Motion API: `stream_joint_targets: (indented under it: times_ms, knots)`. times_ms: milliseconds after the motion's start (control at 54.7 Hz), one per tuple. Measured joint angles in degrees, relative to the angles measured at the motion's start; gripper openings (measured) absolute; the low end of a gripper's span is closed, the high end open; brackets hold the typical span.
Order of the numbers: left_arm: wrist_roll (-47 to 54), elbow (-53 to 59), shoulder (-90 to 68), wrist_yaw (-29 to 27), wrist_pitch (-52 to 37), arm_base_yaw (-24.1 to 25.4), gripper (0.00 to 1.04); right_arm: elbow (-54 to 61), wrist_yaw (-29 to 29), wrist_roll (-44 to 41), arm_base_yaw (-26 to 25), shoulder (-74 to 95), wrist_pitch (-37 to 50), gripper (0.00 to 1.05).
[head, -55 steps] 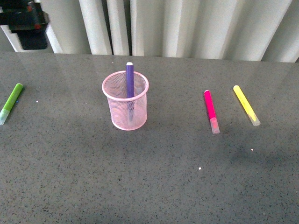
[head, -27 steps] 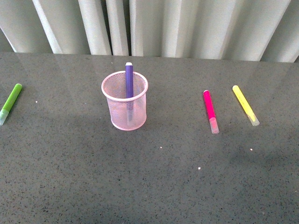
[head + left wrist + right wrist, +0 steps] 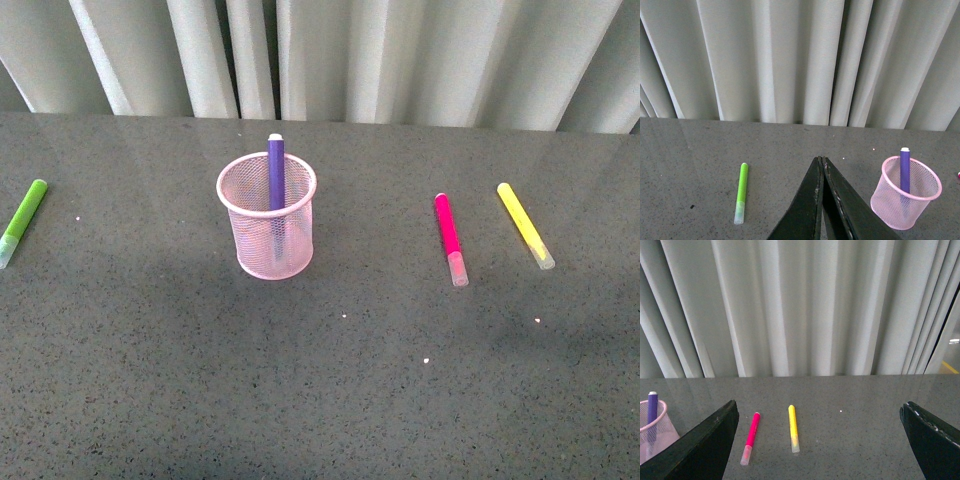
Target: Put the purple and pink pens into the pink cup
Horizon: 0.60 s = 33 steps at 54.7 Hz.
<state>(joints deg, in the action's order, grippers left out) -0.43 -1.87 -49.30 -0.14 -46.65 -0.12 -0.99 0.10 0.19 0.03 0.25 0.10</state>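
Note:
The pink cup [image 3: 267, 227] stands on the grey table with the purple pen [image 3: 276, 170] upright inside it, its top above the rim. The pink pen [image 3: 450, 236] lies flat to the right of the cup. Neither arm shows in the front view. In the left wrist view my left gripper [image 3: 821, 161] is shut and empty, with the cup [image 3: 906, 200] and purple pen [image 3: 904, 169] beside it. In the right wrist view my right gripper [image 3: 821, 412] is open and empty, with the pink pen [image 3: 750, 437] ahead and the cup [image 3: 654, 435] at the edge.
A lime-green marker [image 3: 22, 220] lies at the table's far left, also in the left wrist view [image 3: 741, 193]. A yellow marker [image 3: 525, 224] lies right of the pink pen, also in the right wrist view [image 3: 793, 428]. Pale curtains [image 3: 400, 60] hang behind the table's back edge.
A dark arm part at the top left of the front view a second ago has gone out of view. The pens and cup have not moved.

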Motion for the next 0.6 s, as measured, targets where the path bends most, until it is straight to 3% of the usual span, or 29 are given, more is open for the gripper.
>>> stream_joint_targets:
  times_ms: [604]
  knots:
    - [0.00, 1.31, 24.30, 0.11, 21.66, 0.00, 0.04, -0.02, 0.00, 0.00, 0.02, 0.00, 0.00, 0.98]
